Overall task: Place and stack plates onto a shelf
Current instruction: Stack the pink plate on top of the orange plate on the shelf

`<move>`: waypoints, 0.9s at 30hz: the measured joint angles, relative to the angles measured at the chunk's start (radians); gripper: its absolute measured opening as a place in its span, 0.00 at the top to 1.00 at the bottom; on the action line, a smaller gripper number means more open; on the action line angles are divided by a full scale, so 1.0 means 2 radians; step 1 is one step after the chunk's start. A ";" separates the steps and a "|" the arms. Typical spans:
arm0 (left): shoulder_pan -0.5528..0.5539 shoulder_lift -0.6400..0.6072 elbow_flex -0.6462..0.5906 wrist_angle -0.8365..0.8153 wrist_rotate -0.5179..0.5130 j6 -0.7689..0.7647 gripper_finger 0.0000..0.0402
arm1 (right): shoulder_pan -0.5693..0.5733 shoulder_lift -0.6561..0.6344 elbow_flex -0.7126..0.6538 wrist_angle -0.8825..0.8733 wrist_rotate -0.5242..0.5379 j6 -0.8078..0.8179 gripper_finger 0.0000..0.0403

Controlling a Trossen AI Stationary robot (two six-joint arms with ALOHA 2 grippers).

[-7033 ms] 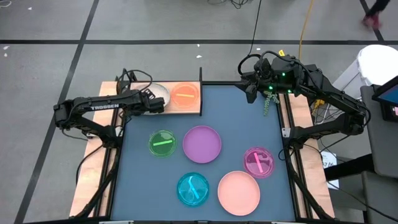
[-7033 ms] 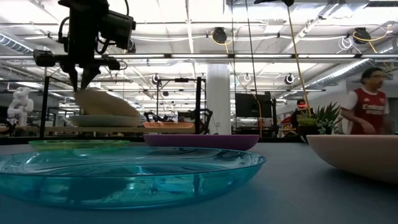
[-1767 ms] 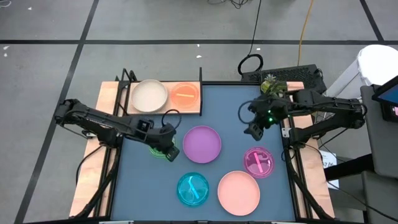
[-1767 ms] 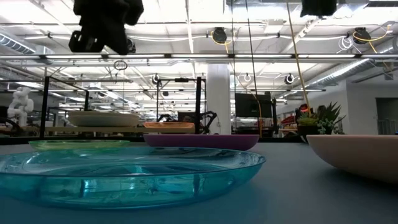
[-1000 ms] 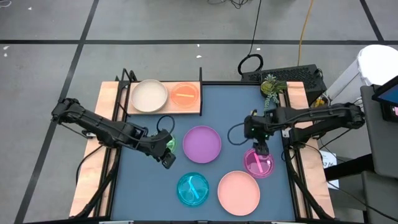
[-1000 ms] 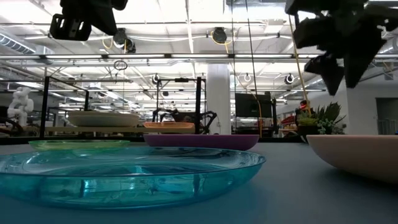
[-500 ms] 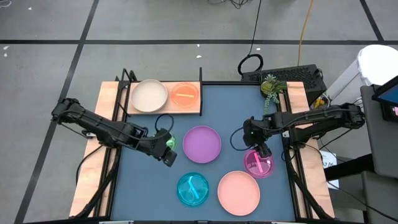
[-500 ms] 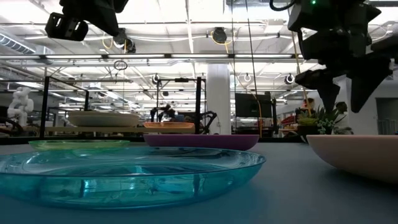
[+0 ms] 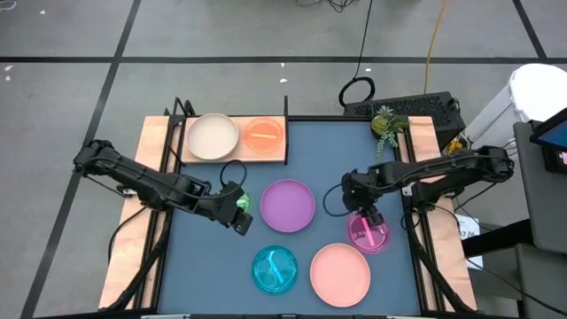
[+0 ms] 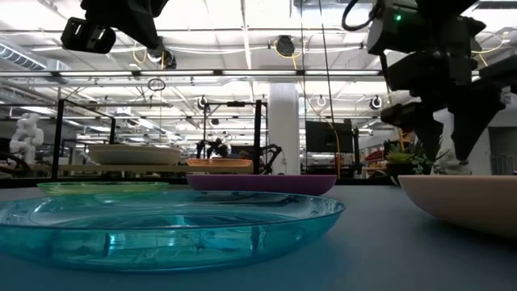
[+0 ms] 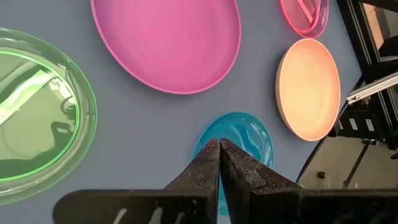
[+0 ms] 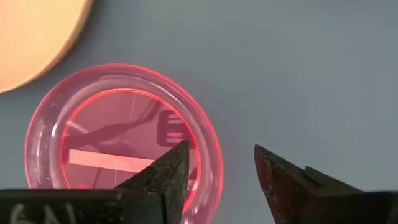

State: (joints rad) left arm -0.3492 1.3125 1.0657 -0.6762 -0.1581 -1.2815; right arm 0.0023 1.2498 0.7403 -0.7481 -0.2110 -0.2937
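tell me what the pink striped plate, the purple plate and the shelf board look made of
Pink striped plate: clear tinted plastic, glossy; the tabletop shows through it.
Purple plate: opaque plastic, likely matte; even colour, no glare.
Shelf board: pale wood, or a wood-look laminate, unpainted.

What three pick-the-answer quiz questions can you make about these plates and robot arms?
1. Where is the orange plate?
A. on the shelf
B. on the floor
C. under the teal plate

2. How many plates lie on the blue tabletop?
A. two
B. five
C. eight

3. How are the left gripper's fingers?
A. wide open
B. holding a plate
C. shut, empty

Answers: 1 A, it sits beside the cream plate on the board. 2 B, green, purple, magenta, teal and salmon. 3 C, the tips touch with nothing between.
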 joint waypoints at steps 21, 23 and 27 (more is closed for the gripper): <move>0.000 0.000 0.000 0.000 0.000 0.001 0.96 | 0.003 0.084 0.000 0.019 -0.027 -0.079 0.62; 0.000 0.000 0.000 0.000 0.001 0.001 0.96 | 0.003 0.093 0.001 0.020 -0.026 -0.082 0.63; 0.000 0.000 0.000 0.001 0.001 0.000 0.96 | 0.003 0.113 0.001 0.021 -0.025 -0.082 0.63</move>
State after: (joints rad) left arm -0.3494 1.3128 1.0657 -0.6750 -0.1566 -1.2814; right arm 0.0082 1.4748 0.7414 -0.7063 -0.2615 -0.4580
